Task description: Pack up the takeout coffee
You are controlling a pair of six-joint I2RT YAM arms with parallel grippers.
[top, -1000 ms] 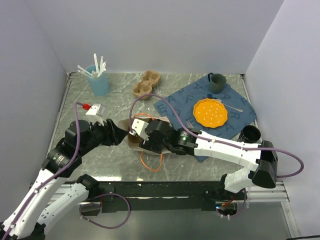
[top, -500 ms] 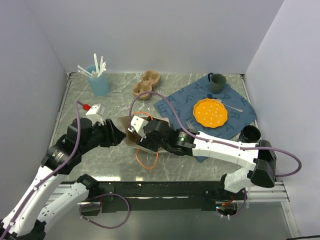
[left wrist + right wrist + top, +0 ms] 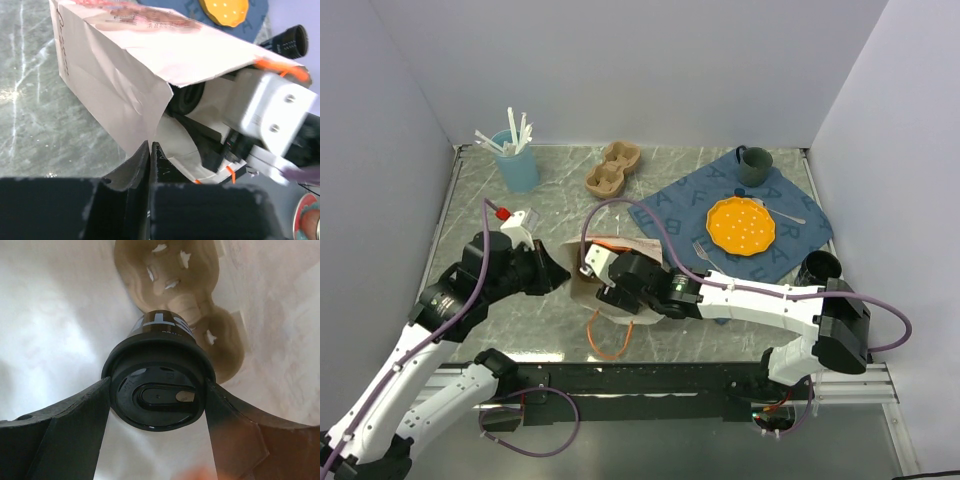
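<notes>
takeout coffee [image 3: 157, 390]: black cup, round black lid with sip slot | where: inside paper bag [image 3: 115, 85], by brown cup carrier [image 3: 175, 285] | right gripper [image 3: 157, 387]: clamped on lid | left gripper [image 3: 150, 150]: pinching bag's edge

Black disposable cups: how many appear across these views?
2. Lidded cup in the right hand, inside the paper bag; open cup at the right edge of the table. The bag may hide more.

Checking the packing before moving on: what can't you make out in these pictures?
Right wrist view: the takeout coffee shows mostly its lid, which hides whether it sits in the cup carrier.
Top view: the paper bag hides it entirely.
Left wrist view: top edge cuts off the bag.
</notes>
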